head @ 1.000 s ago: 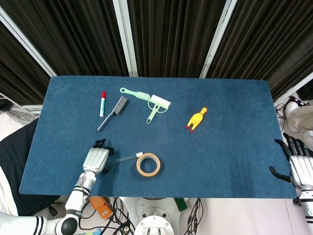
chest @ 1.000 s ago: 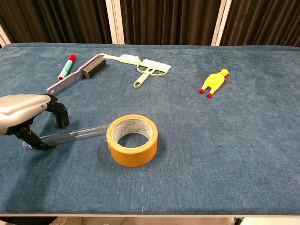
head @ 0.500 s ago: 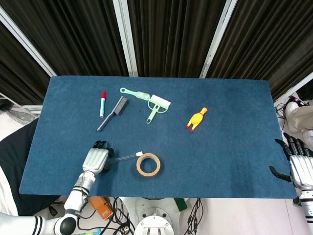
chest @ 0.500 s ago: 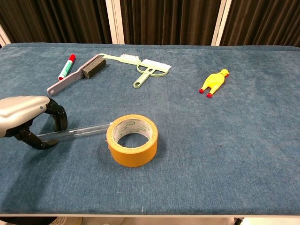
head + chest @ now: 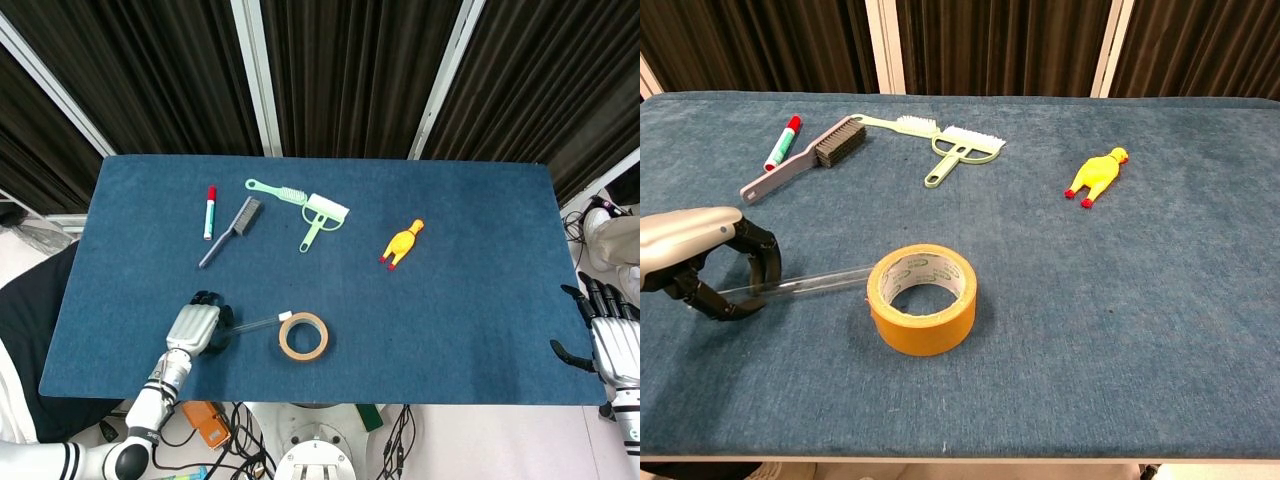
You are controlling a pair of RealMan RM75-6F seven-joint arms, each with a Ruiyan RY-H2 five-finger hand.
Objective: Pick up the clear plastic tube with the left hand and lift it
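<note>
The clear plastic tube lies on the blue table, its right end touching the yellow tape roll. In the head view the tube shows as a thin line with a white tip by the tape roll. My left hand is at the tube's left end, with its dark fingers curled over the tube and the thumb under it. From above, that left hand sits near the table's front left. My right hand hangs past the table's right edge, fingers spread, holding nothing.
At the back left lie a red-capped marker, a grey brush and two pale green brushes. A yellow rubber chicken lies at the right. The table's front edge runs just below my left hand.
My left hand's fingers have curled in further around the tube's left end, and the hand has drawn slightly back. The tube and the right hand have stayed where they were.
</note>
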